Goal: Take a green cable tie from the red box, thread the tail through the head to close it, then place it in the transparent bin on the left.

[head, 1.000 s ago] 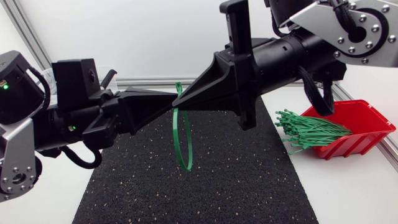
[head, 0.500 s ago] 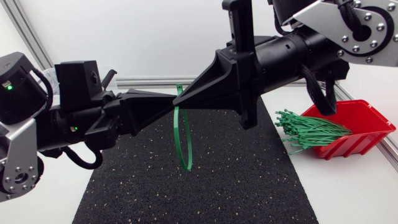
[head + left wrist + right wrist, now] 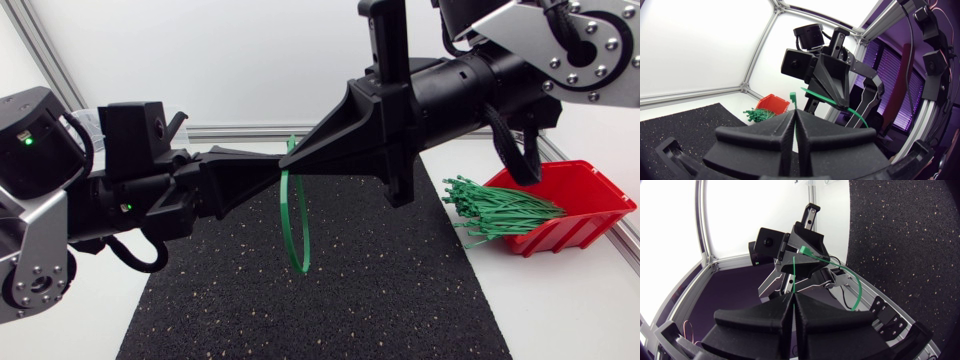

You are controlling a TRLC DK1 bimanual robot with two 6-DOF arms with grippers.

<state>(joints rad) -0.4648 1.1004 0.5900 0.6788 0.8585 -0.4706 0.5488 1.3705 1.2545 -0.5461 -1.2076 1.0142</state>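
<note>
Head view, centre frame: the left gripper point(image 3: 272, 168) and the right gripper point(image 3: 300, 157) meet tip to tip above the black mat point(image 3: 400, 290). Each is pinched closed on the top of one green cable tie point(image 3: 283, 212), whose loop hangs below them. At the right edge, the red box point(image 3: 590, 190) holds a bundle of green ties point(image 3: 500, 212).

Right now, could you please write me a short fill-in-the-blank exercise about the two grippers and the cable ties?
1. The left gripper and the right gripper are both shut on a single ____ cable tie.
2. Below the grippers, that tie hangs in a ____ above the black mat.
3. The bundle of spare ties sticks out of the ____ box.
Missing words: green; loop; red.
</note>
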